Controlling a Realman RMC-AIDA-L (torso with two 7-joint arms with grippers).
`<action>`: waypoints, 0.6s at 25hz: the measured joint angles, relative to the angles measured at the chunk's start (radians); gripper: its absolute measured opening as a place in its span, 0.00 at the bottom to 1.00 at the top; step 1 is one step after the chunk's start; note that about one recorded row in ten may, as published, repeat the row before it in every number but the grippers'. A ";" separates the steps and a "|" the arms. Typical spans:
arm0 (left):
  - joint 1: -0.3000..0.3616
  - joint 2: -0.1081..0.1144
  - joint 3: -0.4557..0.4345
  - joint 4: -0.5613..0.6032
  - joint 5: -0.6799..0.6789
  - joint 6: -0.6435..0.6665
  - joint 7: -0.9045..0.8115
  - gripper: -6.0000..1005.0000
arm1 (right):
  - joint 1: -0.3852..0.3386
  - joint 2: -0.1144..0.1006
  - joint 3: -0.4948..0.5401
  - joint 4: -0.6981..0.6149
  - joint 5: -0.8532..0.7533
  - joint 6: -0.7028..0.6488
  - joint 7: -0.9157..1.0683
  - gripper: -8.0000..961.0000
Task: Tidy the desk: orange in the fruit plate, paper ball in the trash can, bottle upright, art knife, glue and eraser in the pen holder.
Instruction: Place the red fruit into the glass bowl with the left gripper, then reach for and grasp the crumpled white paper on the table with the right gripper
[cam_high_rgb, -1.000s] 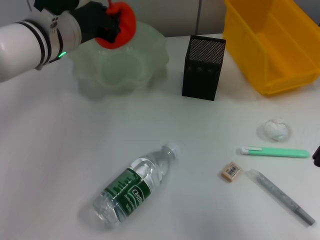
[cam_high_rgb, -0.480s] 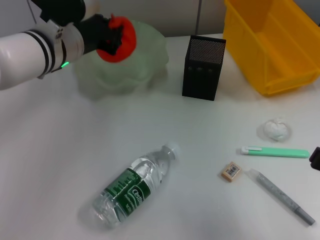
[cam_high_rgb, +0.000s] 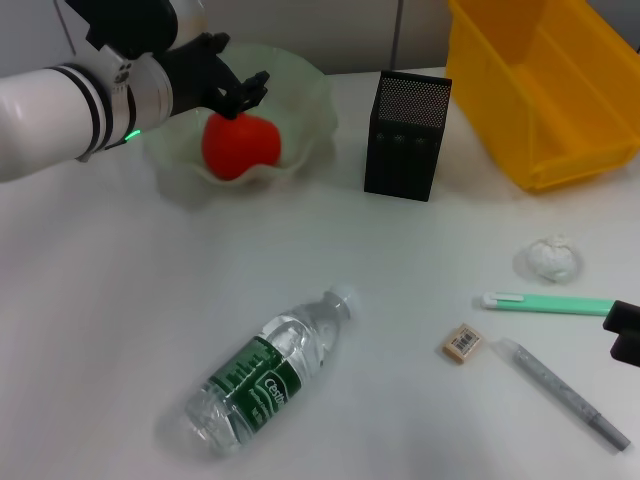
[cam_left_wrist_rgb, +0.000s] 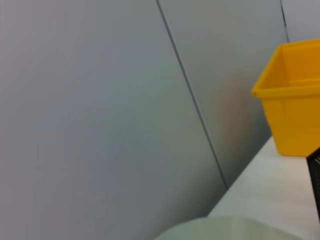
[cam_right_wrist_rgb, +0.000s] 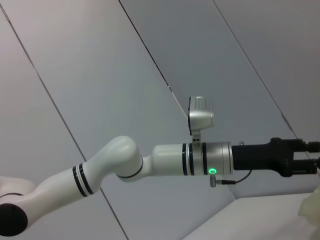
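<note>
Orange (cam_high_rgb: 241, 146) rests inside fruit plate (cam_high_rgb: 310, 95). Left tool (cam_high_rgb: 238, 88) level above plate's rear rim, fingers spread, empty. Right tool (cam_high_rgb: 624, 331) well right of plate, state unclear.

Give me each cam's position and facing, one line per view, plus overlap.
Head: above, looking down at the table; left gripper over the fruit plate, no longer holding the orange.
Left wrist: faces wall and yellow bin; no own fingers.
Right wrist: faces sideways at the left arm.
Shared: the bin shows in head and left wrist views.
</note>
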 joint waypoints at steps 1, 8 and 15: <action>0.000 0.000 0.000 0.000 0.000 0.000 0.000 0.53 | -0.001 0.000 0.000 0.001 -0.001 0.000 0.000 0.26; 0.026 0.000 0.006 0.054 -0.010 -0.013 -0.011 0.66 | -0.007 -0.007 0.021 -0.022 0.001 -0.005 0.033 0.35; 0.057 0.007 -0.012 0.141 -0.014 0.148 -0.050 0.65 | 0.004 -0.011 0.025 -0.268 -0.027 0.007 0.239 0.37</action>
